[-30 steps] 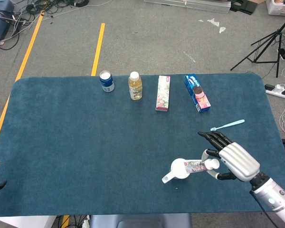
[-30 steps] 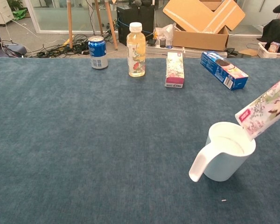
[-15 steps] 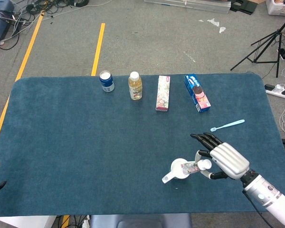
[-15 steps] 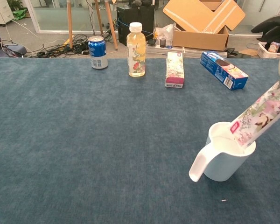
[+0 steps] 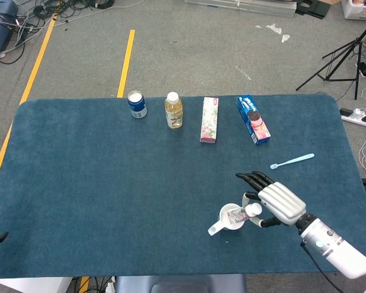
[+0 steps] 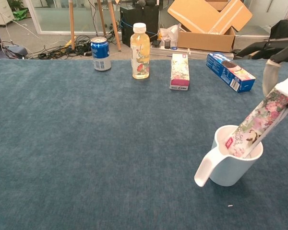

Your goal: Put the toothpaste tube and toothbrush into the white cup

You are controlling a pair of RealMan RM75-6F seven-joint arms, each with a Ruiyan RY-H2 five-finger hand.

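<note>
White cup [image 6: 234,163] sits near the front-right of the blue surface [image 5: 97,183], handle sticking out toward 7 o'clock. The right hand [image 5: 274,204] has the toothpaste tube [image 6: 257,125] pinched near its cap, other fingers spread; the tube's flat end is down inside the cup, body leaning up & out toward 2 o'clock in the chest view. Left hand isn't visible in the chest view, just its fingertips at the left edge of the head view.

Risk, as I see it: tube is long & tilted, cap end heavy and well above the rim. If the hand lets go w/ the tube this slanted, the weight could lever the cup over, or the tube could slide out over the rim. The cup looks light, nothing bracing it, so a sideways nudge from the fingers on release could shove it too. Safer to stand the tube more upright first.

Toothbrush [image 5: 292,160] lies on the surface at about 1 o'clock from the cup, well apart, not yet touched. Adding it later beside a leaning tube may jostle things again.
</note>
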